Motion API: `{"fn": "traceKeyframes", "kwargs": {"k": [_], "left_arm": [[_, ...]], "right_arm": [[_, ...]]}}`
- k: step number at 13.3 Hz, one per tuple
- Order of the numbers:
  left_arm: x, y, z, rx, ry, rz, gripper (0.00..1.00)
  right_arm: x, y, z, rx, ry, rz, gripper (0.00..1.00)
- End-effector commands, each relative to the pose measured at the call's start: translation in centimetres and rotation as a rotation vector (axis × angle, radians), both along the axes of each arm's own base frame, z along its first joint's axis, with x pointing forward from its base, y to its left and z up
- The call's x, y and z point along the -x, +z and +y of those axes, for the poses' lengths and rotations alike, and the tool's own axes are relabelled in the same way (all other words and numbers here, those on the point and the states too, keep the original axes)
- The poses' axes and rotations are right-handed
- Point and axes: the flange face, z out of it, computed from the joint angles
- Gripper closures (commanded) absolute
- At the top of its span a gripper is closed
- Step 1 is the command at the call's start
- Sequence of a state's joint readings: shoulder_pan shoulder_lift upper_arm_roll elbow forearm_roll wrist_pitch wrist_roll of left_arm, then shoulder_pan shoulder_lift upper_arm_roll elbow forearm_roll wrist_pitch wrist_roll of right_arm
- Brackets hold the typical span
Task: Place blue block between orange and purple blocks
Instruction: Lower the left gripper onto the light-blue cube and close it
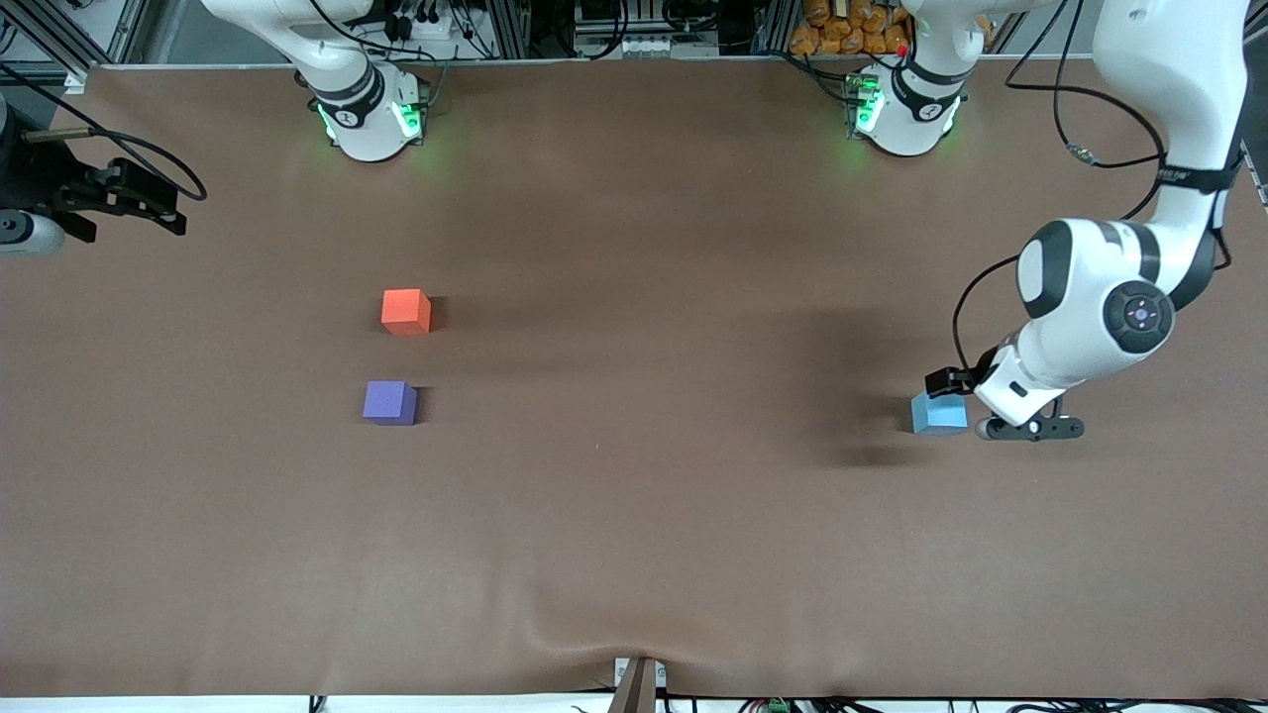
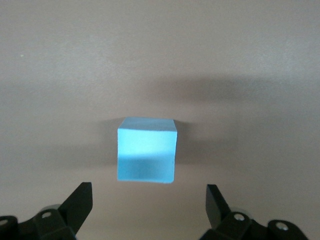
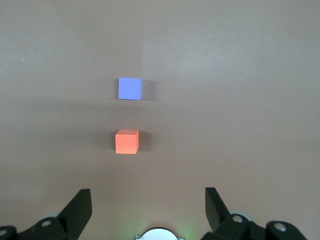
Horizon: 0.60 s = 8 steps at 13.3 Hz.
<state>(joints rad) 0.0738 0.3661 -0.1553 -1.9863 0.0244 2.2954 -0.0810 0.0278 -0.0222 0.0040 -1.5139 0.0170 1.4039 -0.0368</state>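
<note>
Left wrist view showed the left claw [image 2: 149,200] spread wide over the blue block [image 2: 147,150], which sat on the worktop [image 1: 634,515] at the left arm's end. An off-centre descent risked nudging the block. The right claw [image 3: 148,202] waited, also spread.

Even overhead light, soft shadows on the brown table [image 1: 634,515], sharp focus.
</note>
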Motion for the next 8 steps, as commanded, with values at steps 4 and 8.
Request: {"fn": "traceKeyframes", "kwargs": {"k": [4,8], "left_arm": [[-0.5,-3.9,0.1,-0.029,-0.067,-0.037,0.00],[-0.7,-6.0,0.5,-0.024,-0.063,-0.032,0.00]], "right_arm": [[0.1,0.3,-0.1,-0.015,-0.006,-0.003,0.00],[0.1,0.2,0.0,-0.015,-0.003,0.000,0.00]]}}
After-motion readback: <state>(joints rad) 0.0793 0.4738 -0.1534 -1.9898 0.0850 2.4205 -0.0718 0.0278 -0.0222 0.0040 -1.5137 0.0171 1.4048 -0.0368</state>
